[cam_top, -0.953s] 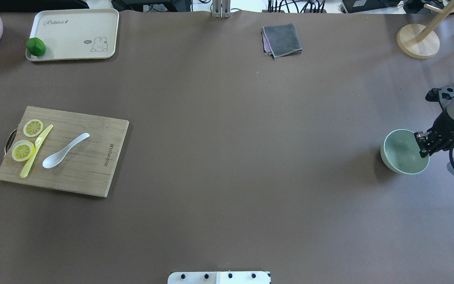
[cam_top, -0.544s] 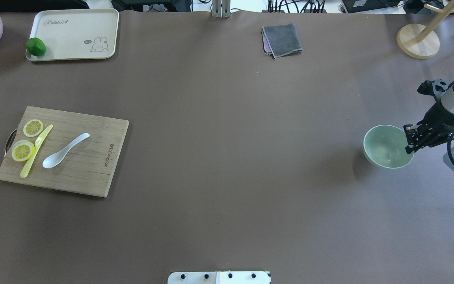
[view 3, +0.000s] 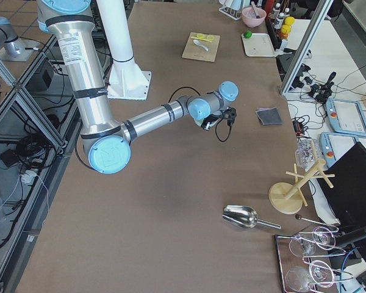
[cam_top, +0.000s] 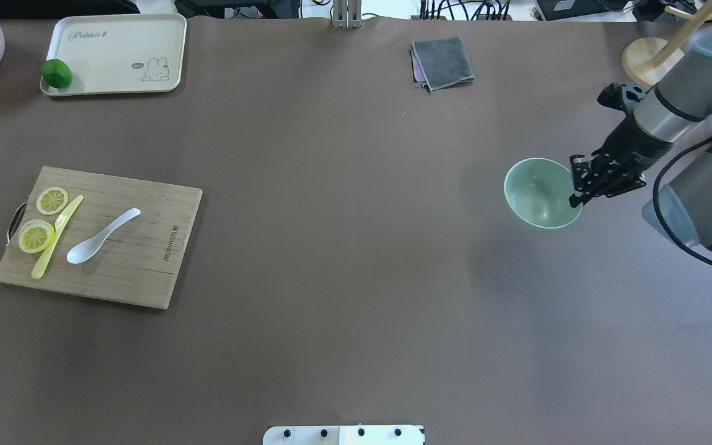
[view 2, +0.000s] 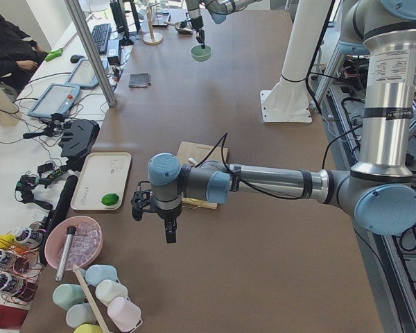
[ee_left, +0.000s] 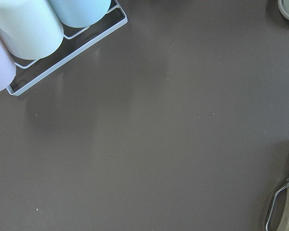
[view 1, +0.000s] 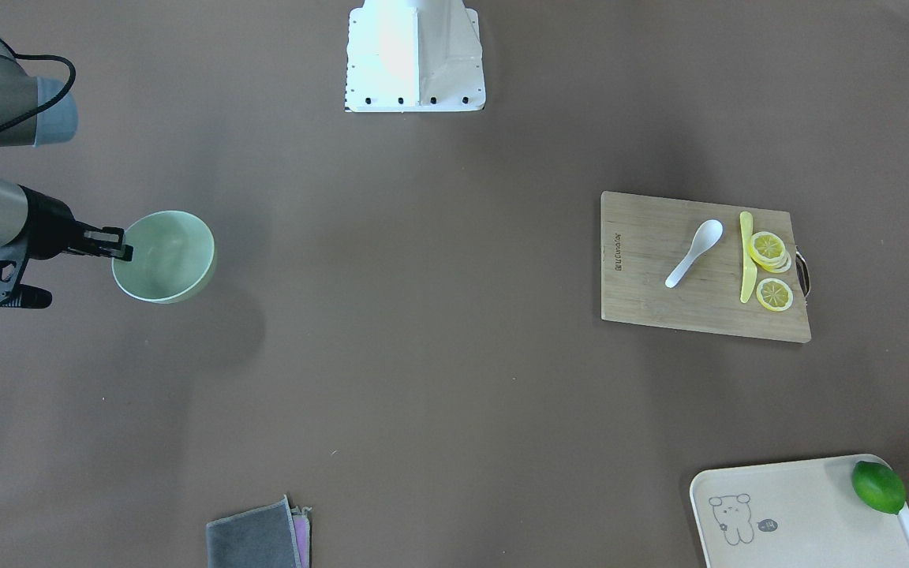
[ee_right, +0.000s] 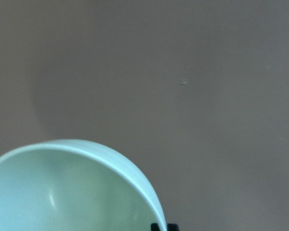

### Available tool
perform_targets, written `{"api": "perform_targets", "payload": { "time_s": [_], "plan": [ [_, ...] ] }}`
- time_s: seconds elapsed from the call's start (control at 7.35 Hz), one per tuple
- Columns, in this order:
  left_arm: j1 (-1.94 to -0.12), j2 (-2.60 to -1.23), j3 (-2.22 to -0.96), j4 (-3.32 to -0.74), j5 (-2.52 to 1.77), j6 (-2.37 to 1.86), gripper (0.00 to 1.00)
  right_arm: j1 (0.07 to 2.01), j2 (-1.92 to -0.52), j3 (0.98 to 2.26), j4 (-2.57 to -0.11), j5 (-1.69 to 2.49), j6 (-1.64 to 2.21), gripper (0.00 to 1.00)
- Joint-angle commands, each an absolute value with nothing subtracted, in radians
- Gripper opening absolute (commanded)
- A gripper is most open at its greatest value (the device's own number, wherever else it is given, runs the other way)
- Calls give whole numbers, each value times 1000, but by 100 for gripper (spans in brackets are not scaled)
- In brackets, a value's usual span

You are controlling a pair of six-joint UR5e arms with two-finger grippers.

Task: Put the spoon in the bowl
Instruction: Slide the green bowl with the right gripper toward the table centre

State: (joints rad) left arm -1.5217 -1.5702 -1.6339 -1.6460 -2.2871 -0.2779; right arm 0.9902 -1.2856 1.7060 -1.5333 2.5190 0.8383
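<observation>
Round pale mint-green bowl [cam_top: 538, 196] shifted from right table edge toward middle over last second. Bowl now raised off brown table [cam_top: 331, 259], shadow seen apart below. Rim clamped by right gripper [cam_top: 577, 185], jaws closed on wall. Small glossy white soup spoon [cam_top: 101, 237] left untouched on wooden cutting board [cam_top: 139, 278], well apart. Left gripper [view 2: 168, 229] jaw state cannot be told. Bowl judged being brought nearer spoon.

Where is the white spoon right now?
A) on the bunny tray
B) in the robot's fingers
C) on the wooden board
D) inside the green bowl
C: the spoon lies on the wooden board beside the yellow knife, far from the bowl.
</observation>
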Motion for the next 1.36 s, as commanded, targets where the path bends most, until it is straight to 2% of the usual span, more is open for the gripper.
{"api": "perform_targets", "payload": {
  "time_s": [0.0, 0.14, 0.41, 0.54, 0.95, 1.22],
  "plan": [
    [-1522, -1577, -1599, -1646, -2287, -270, 98, 910, -1131, 1684, -1532, 2497, 960, 0],
    [-1520, -1585, -1541, -1661, -2287, -270, 98, 875, -1082, 1657, -1510, 2462, 974, 0],
    [-1522, -1589, -1426, -1797, -2287, -281, 98, 786, -1032, 1528, -1175, 2395, 1195, 0],
    [-1520, -1588, -1414, -1798, -2287, -279, 98, 716, -997, 1511, -1116, 2282, 1313, 0],
    [-1522, -1588, -1410, -1799, -2287, -281, 98, 664, -904, 1450, -1124, 2212, 1350, 0],
    [-1520, -1589, -1408, -1799, -2287, -281, 98, 632, -900, 1425, -1123, 2212, 1344, 0]
  ]
}}
